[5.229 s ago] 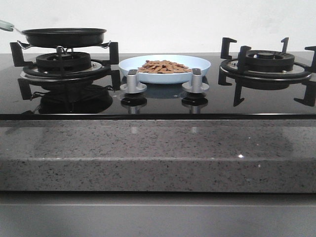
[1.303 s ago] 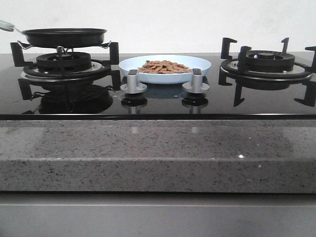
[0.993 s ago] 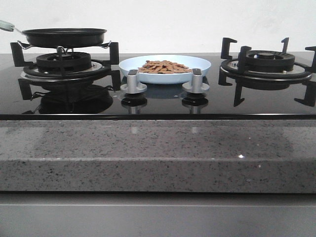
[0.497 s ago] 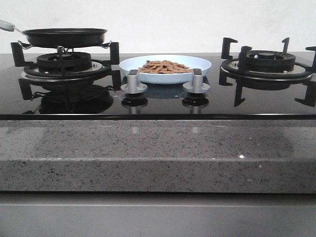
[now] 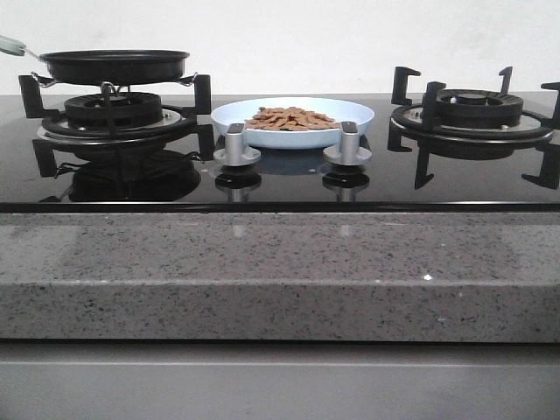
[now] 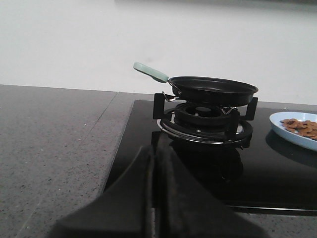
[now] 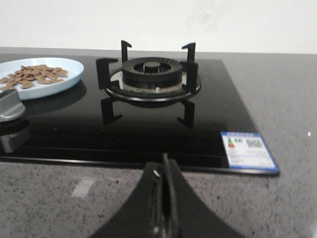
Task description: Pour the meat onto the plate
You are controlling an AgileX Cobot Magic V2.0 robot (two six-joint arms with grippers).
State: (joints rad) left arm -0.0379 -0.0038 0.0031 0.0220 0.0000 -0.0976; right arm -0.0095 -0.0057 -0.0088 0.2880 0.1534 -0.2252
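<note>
1. The meat (image 5: 290, 118) lies as a loose, flat heap of orange-brown pieces on the plate (image 5: 357, 112), so the pouring looks done, judging by how things lie.

2. The plate sits on the black glass of the stove (image 5: 289, 188), at the far middle, between the two burners and just behind the two silver knobs (image 5: 236, 150). That middle spot is probably chosen because it is flat glass within easy reach of the pan.

3. The frying pan (image 5: 114, 64) rests level on the left burner (image 5: 109, 112), its pale handle (image 5: 10, 44) pointing off to the far left. From the front its inside is hidden by the rim, so I cannot be sure it is empty; the left wrist view shows no pieces in the part that is visible.

4. The right burner (image 5: 472, 109) stands bare.

5. The left fingers (image 6: 156, 198) are pressed together and hold nothing. They hang at the near edge of the stove, over the desk (image 5: 280, 271); the meat is well apart from them, far and to the right.

6. The right fingers (image 7: 162, 206) are also pressed together and empty, low over the near desk in front of the right burner. The meat is well apart, far and to the left of them.

7. Neither arm shows in the front view.
</note>
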